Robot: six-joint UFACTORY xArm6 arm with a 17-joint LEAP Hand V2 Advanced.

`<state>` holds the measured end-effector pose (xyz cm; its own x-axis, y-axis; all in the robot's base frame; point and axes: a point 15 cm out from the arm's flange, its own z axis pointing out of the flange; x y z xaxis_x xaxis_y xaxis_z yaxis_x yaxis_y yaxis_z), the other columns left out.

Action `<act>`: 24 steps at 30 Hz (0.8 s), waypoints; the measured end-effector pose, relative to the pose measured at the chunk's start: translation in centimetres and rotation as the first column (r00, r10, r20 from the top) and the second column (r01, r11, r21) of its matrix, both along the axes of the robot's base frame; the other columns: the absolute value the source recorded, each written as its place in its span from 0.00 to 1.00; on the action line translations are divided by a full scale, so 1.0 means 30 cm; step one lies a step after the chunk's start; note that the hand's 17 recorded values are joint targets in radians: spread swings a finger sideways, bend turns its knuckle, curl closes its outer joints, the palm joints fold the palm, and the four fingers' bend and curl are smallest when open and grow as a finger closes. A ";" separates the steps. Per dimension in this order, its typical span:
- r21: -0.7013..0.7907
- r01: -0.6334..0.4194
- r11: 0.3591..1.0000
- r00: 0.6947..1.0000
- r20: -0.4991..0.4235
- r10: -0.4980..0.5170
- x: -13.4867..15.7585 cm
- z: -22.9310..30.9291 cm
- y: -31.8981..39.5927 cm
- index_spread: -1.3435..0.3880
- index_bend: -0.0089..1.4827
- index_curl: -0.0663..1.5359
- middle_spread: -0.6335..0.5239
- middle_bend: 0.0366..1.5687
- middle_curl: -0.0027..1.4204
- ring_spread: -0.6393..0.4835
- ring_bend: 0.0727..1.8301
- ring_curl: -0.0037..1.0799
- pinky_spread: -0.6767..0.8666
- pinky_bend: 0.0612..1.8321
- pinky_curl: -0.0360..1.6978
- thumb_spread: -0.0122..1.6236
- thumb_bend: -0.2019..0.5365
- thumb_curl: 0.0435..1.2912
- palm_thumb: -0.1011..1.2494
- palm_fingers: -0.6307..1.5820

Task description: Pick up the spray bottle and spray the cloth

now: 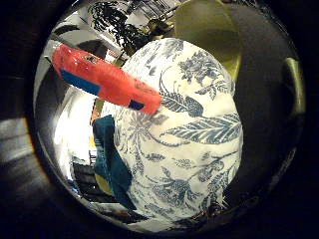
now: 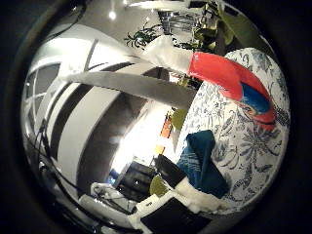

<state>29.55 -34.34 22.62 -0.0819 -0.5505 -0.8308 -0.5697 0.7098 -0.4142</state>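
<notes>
The spray bottle has a red body (image 1: pixel 104 79) with a blue label and a white head (image 2: pixel 165 53). It stands on the table, in front of the palm. My right hand (image 2: pixel 165 209) shows only as white and black parts at the edge of the thumb side view, and it does not grip the bottle yet. The teal cloth (image 1: pixel 112 159) lies crumpled on the white tablecloth with a blue leaf print (image 1: pixel 199 129), near the table's edge. The red body stands on the tablecloth, a short way from the cloth.
A yellow-green chair (image 1: pixel 209 30) stands at the far side of the round table. A leafy plant (image 1: pixel 114 20) is behind it. Beyond the table's edge are dark furniture (image 2: pixel 136 180) and white curved walls (image 2: pixel 73 97).
</notes>
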 end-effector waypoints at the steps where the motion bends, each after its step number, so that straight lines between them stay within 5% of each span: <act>1: 0.003 -0.001 1.000 1.000 0.005 0.001 0.012 0.003 0.003 0.64 0.10 0.17 0.77 0.10 0.21 0.81 0.14 0.24 0.68 0.33 0.09 0.56 0.23 0.21 0.47 0.26; 24: 0.094 0.016 0.995 0.998 0.063 -0.022 0.217 -0.043 0.038 0.70 0.11 0.20 0.76 0.13 0.23 0.79 0.17 0.25 0.68 0.32 0.10 0.57 0.23 0.22 0.50 0.29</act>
<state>36.05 -33.20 21.33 -0.0369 -0.4687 -0.8826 -0.5308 0.7575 -0.3801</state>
